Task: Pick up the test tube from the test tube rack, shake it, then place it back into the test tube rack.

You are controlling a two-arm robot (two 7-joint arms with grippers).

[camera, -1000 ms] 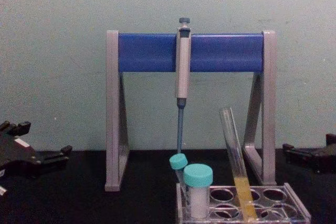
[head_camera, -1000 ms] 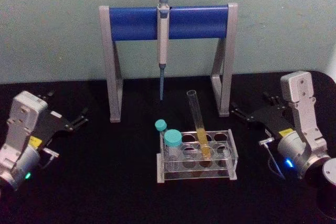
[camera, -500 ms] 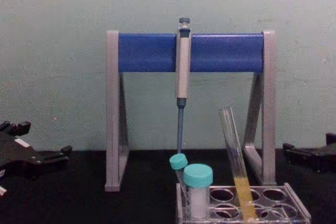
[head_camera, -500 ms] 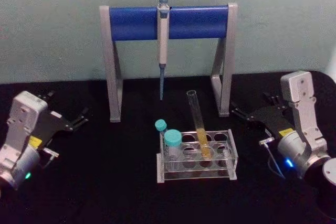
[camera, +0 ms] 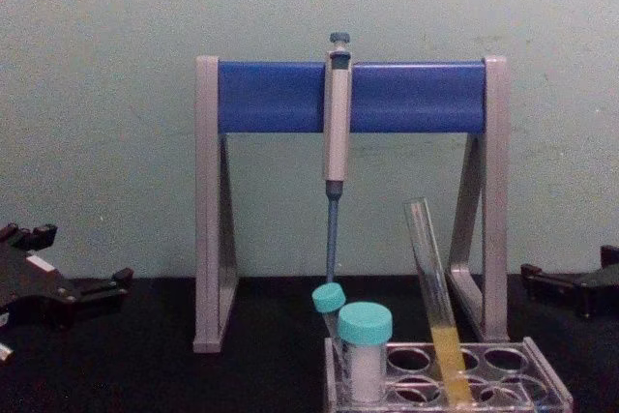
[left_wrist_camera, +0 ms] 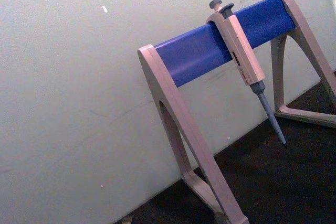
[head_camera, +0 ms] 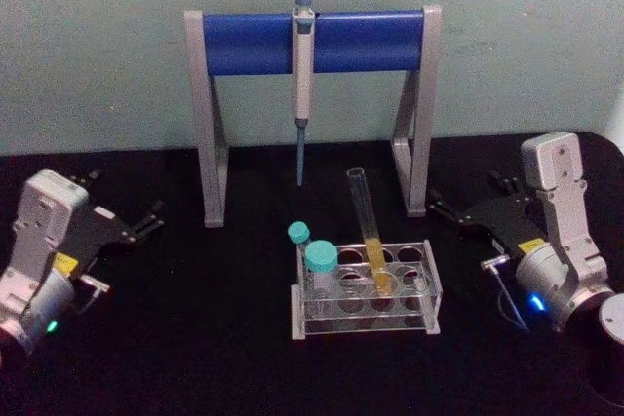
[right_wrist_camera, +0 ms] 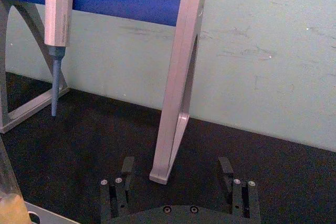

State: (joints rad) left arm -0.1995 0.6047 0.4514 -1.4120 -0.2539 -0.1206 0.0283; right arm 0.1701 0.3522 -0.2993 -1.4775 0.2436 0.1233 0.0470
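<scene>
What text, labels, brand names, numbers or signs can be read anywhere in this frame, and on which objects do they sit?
No text here can be read.
Left gripper: a yellow sticker on the wrist, print too small to read.
Right gripper: a yellow sticker on its black body, also unreadable.
Pipette: a dark strip on its body, possibly a display or marking, too blurred to read.
Test tube, test tube rack, teal-capped tubes and pipette stand: no markings visible.
</scene>
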